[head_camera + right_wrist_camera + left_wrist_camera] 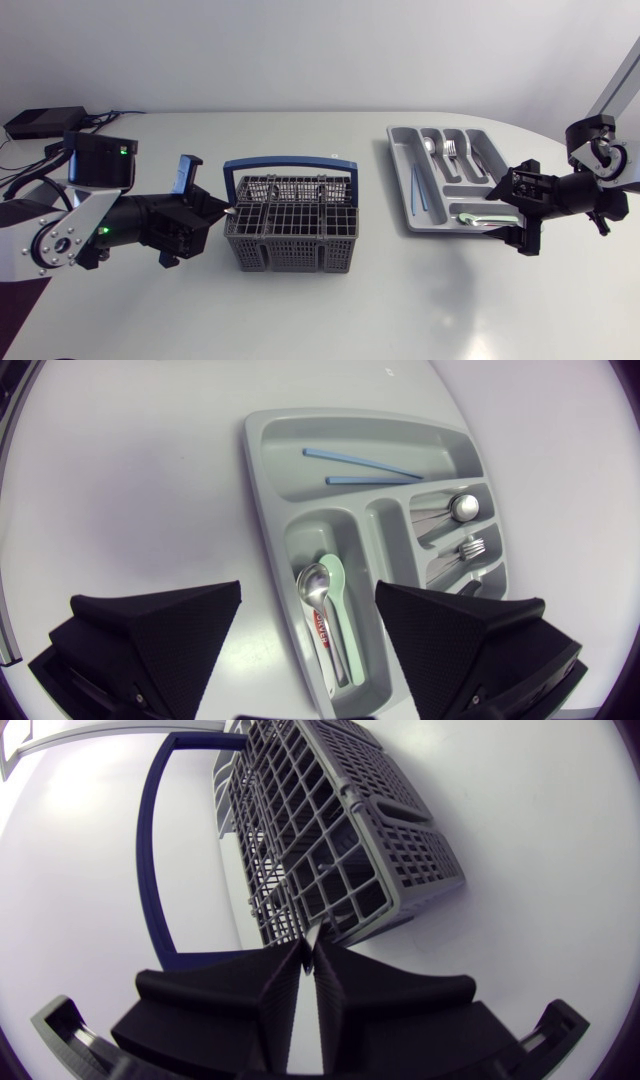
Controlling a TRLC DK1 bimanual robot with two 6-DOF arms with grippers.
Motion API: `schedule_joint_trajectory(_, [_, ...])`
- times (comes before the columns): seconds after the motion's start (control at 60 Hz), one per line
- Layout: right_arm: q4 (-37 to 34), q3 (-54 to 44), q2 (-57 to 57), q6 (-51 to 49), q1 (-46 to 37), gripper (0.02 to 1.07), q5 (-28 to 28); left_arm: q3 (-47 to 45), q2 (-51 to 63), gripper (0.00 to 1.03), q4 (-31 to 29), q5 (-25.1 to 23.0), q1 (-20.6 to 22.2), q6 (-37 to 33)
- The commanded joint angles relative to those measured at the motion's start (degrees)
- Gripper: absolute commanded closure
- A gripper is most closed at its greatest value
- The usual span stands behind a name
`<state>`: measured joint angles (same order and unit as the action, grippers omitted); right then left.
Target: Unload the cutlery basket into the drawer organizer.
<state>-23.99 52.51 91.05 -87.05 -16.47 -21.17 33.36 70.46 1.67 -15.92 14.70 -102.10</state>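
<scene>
The grey cutlery basket (290,250) with its blue handle (290,160) stands mid-table. My left gripper (226,212) is at the basket's left rim, shut on a thin silver cutlery piece (315,932) that pokes out of a basket (350,850) cell. Over on the right lies the grey drawer organizer (400,170). My right gripper (512,212) hangs open over its near compartment with nothing between the fingers. Under it lie a steel spoon (315,585) and a pale green utensil (338,620). Other compartments of the organizer (262,490) hold blue chopsticks (365,465), spoons (465,508) and forks (470,547).
A black box (45,122) with cables sits at the table's back left corner. Bare table lies between the basket and the organizer and along the front edge.
</scene>
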Motion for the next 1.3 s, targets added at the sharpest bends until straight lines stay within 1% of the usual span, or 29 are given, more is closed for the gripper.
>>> schedule_joint_trajectory(0.0, [-0.2, -1.8, -2.2, -0.9, 0.7, 0.08, -0.5, -0.7, 0.8, 0.90, 0.5, 0.7, 0.2, -2.8])
schedule_joint_trajectory(0.2, [-0.4, -3.6, -5.4, -0.2, 2.1, 0.08, -0.6, -0.6, 0.6, 0.92, 0.9, 1.5, 0.2, -2.9])
schedule_joint_trajectory(0.367, [-0.5, -4.6, -7.4, 0.3, 2.8, 0.08, -0.7, -0.4, -0.8, 0.96, 0.7, 1.7, 0.5, -2.7])
schedule_joint_trajectory(0.633, [-1.4, -5.8, -9.7, 0.5, 3.5, 0.08, -1.2, 0.9, -4.2, 0.96, -2.5, 1.6, 0.7, -2.6])
schedule_joint_trajectory(0.85, [-1.5, -7.5, -11.3, 0.6, 4.4, 0.08, -1.2, 2.1, -6.5, 0.96, -3.5, 1.4, 0.9, -2.5])
schedule_joint_trajectory(1.083, [-3.3, -9.6, -15.5, 0.7, 5.8, 0.08, -1.3, 3.0, -8.3, 0.96, -4.6, 1.3, 0.9, -2.2])
schedule_joint_trajectory(1.283, [-5.2, -10.8, -19.2, 1.3, 7.6, 0.08, -1.3, 4.7, -10.1, 0.96, -7.1, 1.2, 0.8, -2.2])
